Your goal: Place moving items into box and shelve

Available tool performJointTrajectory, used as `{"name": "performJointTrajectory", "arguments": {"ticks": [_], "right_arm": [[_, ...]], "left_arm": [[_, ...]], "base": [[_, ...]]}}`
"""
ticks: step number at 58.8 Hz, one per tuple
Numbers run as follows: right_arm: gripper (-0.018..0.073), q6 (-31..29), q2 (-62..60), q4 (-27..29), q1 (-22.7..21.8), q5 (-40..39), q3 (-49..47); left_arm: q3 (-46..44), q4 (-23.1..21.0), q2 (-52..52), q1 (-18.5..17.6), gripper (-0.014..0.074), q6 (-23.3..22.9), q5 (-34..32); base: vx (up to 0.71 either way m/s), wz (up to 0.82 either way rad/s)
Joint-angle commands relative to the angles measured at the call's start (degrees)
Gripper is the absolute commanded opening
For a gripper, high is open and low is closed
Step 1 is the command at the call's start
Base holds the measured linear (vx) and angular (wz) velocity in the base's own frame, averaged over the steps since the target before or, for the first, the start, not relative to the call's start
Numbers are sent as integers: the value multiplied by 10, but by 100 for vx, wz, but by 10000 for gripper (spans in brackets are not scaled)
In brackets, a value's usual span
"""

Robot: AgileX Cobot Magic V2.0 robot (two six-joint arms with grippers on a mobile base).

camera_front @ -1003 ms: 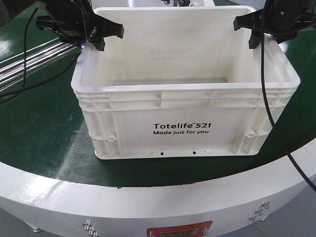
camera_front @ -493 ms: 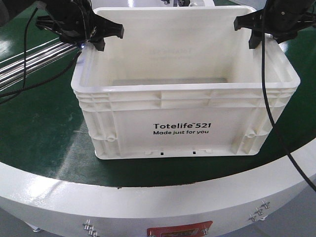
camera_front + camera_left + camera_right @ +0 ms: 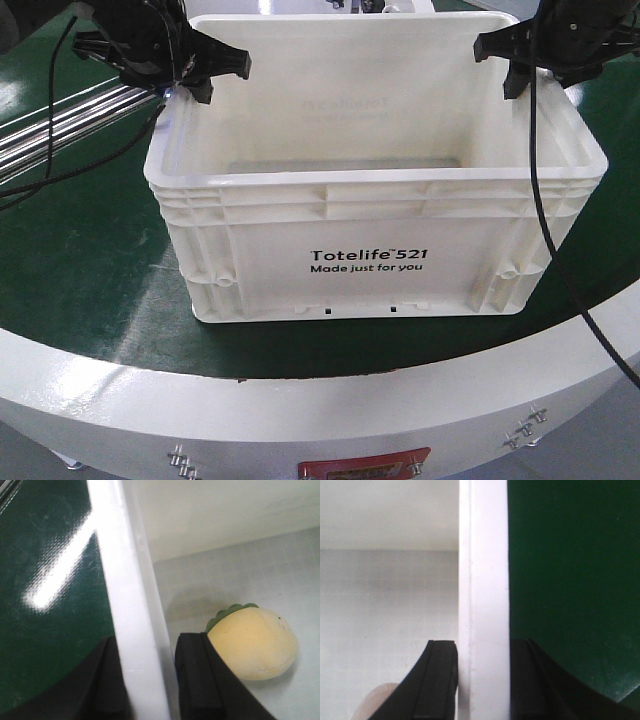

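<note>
With a yellow toy fruit (image 3: 250, 645) already lying inside the box (image 3: 370, 200), the left tool (image 3: 218, 80) and right tool (image 3: 497, 68) each sat pinched shut on a side rim, the box between them on the green surface (image 3: 80, 260), lifting and shelving not yet done.

Both arms reach in from the far side, one at each end of the box (image 3: 370, 182). The left gripper (image 3: 212, 78) straddles the left rim, one black finger (image 3: 100, 685) outside it and the other finger (image 3: 197, 680) inside, both close against the wall. The right gripper (image 3: 500, 66) straddles the right rim the same way, with its inner finger (image 3: 437, 680) and outer finger (image 3: 535, 680) pressed against the white edge between them. Both wrists sit above the rim.
</note>
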Motion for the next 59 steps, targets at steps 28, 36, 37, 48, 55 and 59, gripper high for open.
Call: {"name": "performJointTrajectory", "arguments": {"ticks": [28, 36, 37, 48, 55, 59], "right_arm": [[459, -5, -20, 2, -2, 21, -16], [492, -3, -20, -2, -2, 21, -16], [491, -2, -20, -2, -2, 21, -16], [440, 2, -20, -3, -2, 21, -16], [304, 12, -20, -11, -2, 21, -16], [196, 12, -20, -15, -2, 21, -16]], "left_arm": [[-16, -3, -35, -2, 313, 10, -19], [-16, -3, -35, -2, 313, 10, -19], [-16, -3, -35, -2, 313, 10, -19], [-16, -3, -35, -2, 313, 10, -19], [-16, -3, -35, -2, 313, 10, -19], [-16, -3, -35, -2, 313, 10, -19]], "base": [[0, 0], [0, 0], [0, 0], [0, 0], [0, 0], [0, 0]]}}
